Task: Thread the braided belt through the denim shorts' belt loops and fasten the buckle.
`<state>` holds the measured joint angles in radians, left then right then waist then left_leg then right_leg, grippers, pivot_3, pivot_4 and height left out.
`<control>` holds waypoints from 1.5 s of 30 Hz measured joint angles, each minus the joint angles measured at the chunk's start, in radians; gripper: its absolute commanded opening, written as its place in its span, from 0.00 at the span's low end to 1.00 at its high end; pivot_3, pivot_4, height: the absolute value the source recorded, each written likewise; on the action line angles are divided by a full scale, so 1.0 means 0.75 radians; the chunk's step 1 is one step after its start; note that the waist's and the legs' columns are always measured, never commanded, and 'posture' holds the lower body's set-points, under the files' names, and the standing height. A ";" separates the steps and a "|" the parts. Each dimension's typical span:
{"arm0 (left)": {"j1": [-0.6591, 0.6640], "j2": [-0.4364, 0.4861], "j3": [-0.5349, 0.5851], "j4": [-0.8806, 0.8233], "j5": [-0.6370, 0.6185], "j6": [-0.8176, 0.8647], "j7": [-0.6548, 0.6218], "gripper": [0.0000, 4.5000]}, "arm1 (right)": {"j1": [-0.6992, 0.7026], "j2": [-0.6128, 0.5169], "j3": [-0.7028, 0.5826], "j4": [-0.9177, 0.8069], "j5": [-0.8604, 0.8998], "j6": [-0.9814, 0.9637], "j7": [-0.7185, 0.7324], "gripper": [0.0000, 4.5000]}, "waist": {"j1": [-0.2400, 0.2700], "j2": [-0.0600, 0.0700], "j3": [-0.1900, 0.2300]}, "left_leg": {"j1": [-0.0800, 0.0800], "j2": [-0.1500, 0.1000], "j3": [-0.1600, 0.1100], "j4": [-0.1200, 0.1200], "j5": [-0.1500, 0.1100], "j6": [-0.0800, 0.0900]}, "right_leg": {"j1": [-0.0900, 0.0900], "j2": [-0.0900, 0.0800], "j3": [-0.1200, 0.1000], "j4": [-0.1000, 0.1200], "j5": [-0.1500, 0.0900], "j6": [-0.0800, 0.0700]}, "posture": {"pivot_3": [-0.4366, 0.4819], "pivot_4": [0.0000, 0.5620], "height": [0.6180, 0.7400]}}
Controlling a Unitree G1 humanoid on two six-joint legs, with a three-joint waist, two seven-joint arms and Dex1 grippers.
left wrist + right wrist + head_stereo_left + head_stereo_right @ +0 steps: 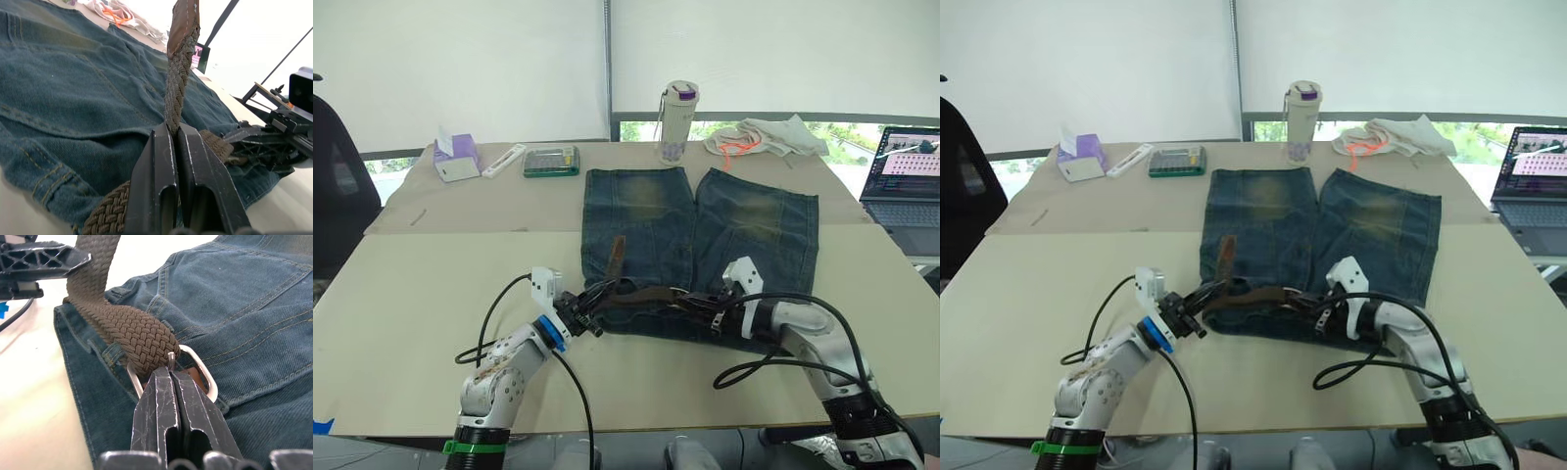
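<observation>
**Belt through the buckle, 2 grippers pinching**

The shorts [705, 245] are lying flat on the surface [431, 294], waistband toward the robot. The belt [641, 294] is running along the waistband, its free tip flopping up over the denim. The left gripper [173, 142] is clamping its fingers together on the belt strap. The right gripper [171, 382] is pressing its fingers shut at the buckle [198, 364], where the strap is passing through the frame beside a loop [113, 354].

Risks, as I judge them: a hard left pull is likely dragging the shorts, bunching the waistband; the thin buckle frame is prone to slipping from the right fingers; the prong may be missing the weave.
</observation>
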<state>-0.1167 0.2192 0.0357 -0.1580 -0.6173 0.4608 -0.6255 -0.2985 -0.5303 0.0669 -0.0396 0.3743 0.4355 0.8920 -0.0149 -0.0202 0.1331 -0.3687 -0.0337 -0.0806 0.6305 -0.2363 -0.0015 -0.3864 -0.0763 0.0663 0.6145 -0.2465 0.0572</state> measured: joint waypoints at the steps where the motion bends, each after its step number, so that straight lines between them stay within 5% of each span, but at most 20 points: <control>1: 0.002 0.000 -0.001 0.000 0.001 0.000 -0.002 0.00 | -0.009 0.004 0.001 0.007 -0.002 -0.009 0.001 0.01 | 0.001 0.000 0.000 | 0.000 0.000 0.000 0.000 0.000 0.000 | 0.000 0.000 0.000 0.000 0.000 0.000 | 0.48 0.27 1.00; 45: -0.090 0.116 -0.023 0.149 0.121 -0.061 -0.208 0.00 | -0.282 0.019 0.055 0.514 -0.093 -0.307 0.447 0.01 | -0.001 0.001 0.000 | 0.000 0.000 -0.001 0.000 0.000 0.000 | -0.001 0.000 0.000 0.001 0.001 -0.001 | 0.48 0.27 1.00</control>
<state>-0.1839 0.3062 0.0184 -0.0465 -0.5265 0.4148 -0.7812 -0.5100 -0.5160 0.1080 0.3460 0.3045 0.2056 1.2275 -0.0153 -0.0195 0.1329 -0.3684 -0.0337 -0.0814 0.6302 -0.2363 -0.0016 -0.3869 -0.0767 0.0663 0.6152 -0.2461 0.0566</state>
